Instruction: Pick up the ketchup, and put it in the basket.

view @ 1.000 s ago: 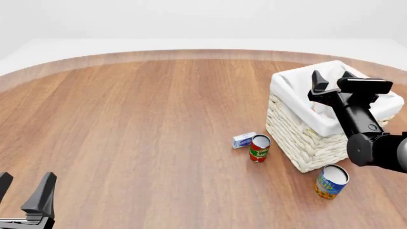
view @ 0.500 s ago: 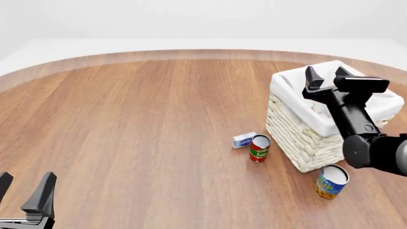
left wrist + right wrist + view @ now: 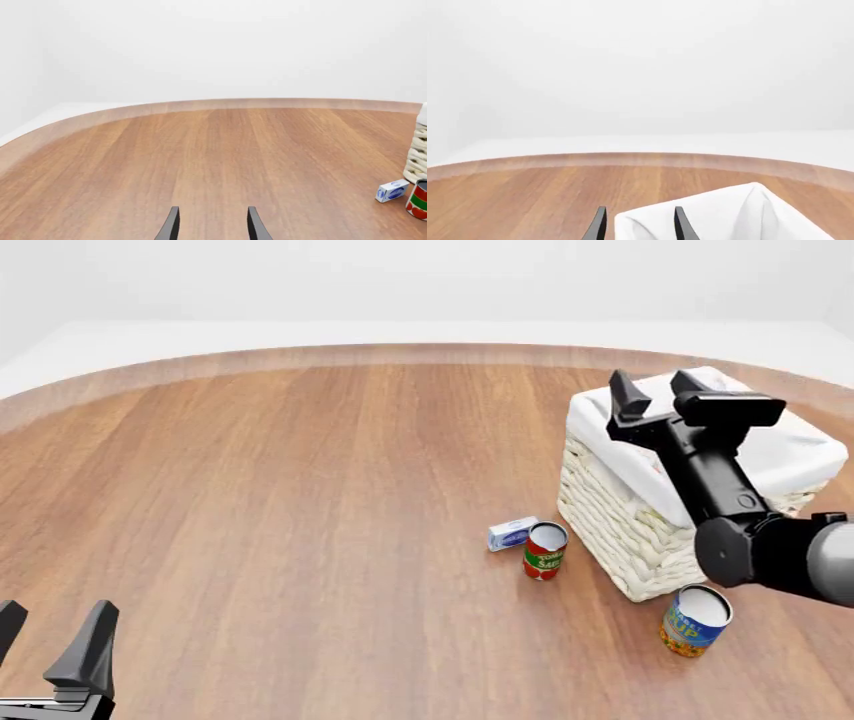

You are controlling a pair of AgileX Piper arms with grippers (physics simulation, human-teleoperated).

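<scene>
Front view shows our right pincer [image 3: 654, 396] spread wide and empty above the basket [image 3: 627, 530], and with no ketchup visible anywhere, presumably lying inside the liner, we should lift clear straight upward, avoiding the rim, while the left pincer [image 3: 51, 635] idles, fingers apart.

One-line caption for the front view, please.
Right hand open above the wicker basket; two cans, a small box beside it.
</scene>
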